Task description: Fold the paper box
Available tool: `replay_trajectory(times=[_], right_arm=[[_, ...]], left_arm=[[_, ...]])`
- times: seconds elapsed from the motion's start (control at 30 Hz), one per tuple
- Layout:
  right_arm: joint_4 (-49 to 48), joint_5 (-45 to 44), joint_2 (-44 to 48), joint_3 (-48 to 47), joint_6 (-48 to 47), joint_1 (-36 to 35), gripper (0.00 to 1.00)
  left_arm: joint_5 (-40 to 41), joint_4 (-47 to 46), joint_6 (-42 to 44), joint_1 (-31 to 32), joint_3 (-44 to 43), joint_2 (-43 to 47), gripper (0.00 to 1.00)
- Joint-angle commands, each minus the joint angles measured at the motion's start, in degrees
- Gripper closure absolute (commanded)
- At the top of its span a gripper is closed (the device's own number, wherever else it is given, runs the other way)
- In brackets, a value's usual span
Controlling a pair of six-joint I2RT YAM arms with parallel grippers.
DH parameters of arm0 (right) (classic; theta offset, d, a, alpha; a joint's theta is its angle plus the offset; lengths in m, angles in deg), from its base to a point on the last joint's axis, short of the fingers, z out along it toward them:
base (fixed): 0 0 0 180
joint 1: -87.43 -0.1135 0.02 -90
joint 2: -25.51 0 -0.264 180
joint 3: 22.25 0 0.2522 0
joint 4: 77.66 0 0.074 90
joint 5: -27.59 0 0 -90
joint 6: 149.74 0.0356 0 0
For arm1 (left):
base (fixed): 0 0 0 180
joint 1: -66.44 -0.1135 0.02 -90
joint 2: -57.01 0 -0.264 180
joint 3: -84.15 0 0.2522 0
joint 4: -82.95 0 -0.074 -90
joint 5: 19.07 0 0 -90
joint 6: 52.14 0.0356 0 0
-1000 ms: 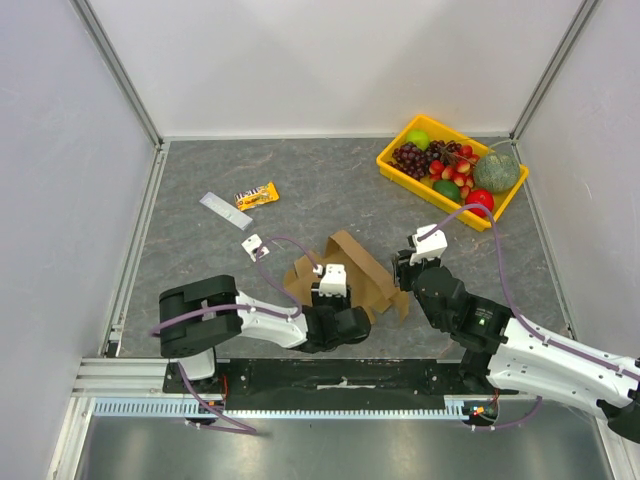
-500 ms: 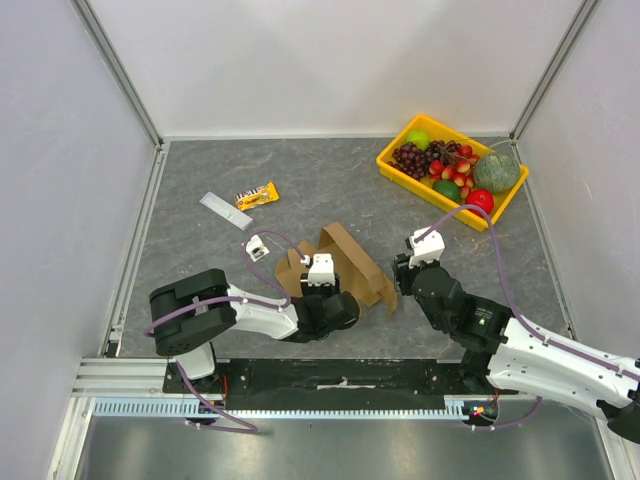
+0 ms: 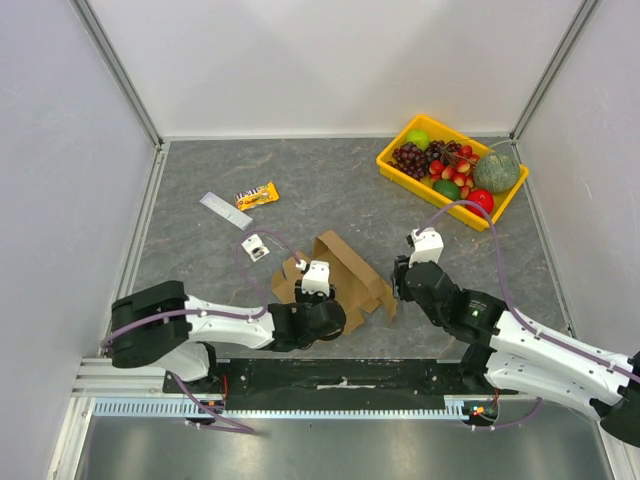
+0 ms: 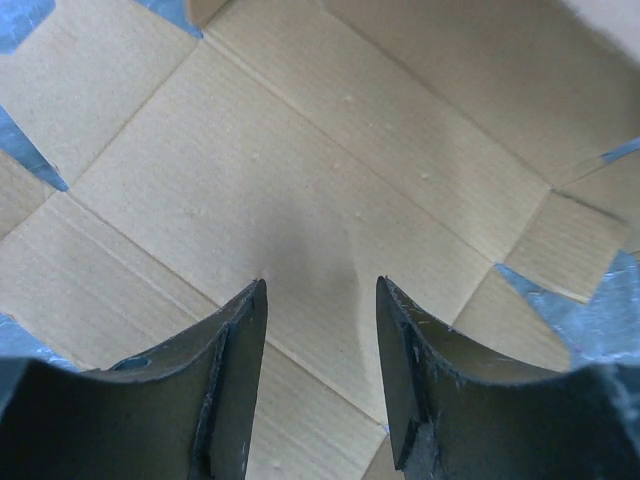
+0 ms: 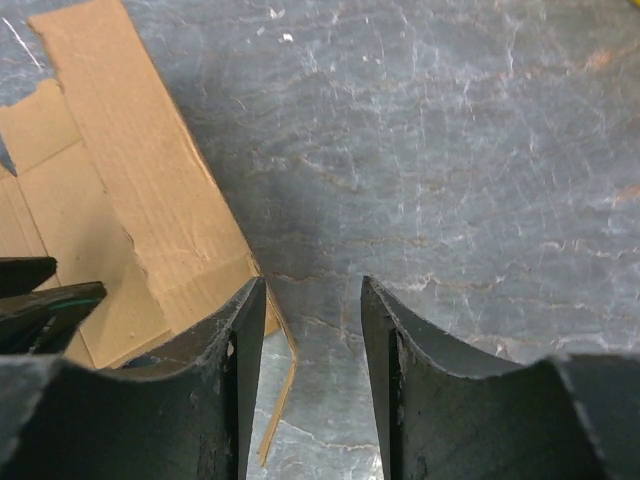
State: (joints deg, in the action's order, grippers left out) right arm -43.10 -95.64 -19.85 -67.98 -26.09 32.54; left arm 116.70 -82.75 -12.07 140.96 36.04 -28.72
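The paper box is a brown creased cardboard sheet lying partly unfolded on the grey table, with its flaps raised. My left gripper hovers over its left part. In the left wrist view my left gripper is open just above a flat panel of the paper box, with nothing between the fingers. My right gripper is at the sheet's right edge. In the right wrist view my right gripper is open over the bare table, with the paper box beside its left finger and a thin upturned flap edge low in the gap.
A yellow tray of fruit stands at the back right. A candy bar, a pale strip and a small white block lie left of the box. Walls close the table on three sides.
My left arm has swung out to the left and its gripper has drawn back toward the sheet's near-left part. The sheet has shifted and its flaps have changed shape. The right gripper edged closer.
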Motion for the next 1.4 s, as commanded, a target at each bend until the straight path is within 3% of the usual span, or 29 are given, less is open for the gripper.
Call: replay_trajectory(times=[0.0,0.47,0.73,0.97,1.23,1.37], right_arm=[[5.39,0.97,-0.95,-2.40,11.07,0.66,0.50],[7.50,8.53,-1.48,1.55,19.43,0.67,0.53],[8.73,10.12,-1.13,3.58,20.49,0.75,0.55],[7.51,13.28,-1.04,4.19,20.58,0.67,0.59],[5.57,13.90,-1.57,5.77,20.40,0.75,0.74],[5.13,12.41,-1.31,6.21,19.79,0.75,0.83]], left_arm=[[0.89,0.08,2.91,0.54,0.86,5.74,0.46],[3.52,-0.36,12.04,0.71,0.34,16.03,0.44],[2.66,-8.08,26.01,-2.18,-2.74,22.18,0.43],[-14.46,-16.17,36.38,-15.53,-7.56,19.30,0.43],[-38.54,-17.32,39.65,-28.10,-22.06,2.96,0.44],[-49.10,-12.94,40.53,-31.98,-33.30,-7.14,0.45]])
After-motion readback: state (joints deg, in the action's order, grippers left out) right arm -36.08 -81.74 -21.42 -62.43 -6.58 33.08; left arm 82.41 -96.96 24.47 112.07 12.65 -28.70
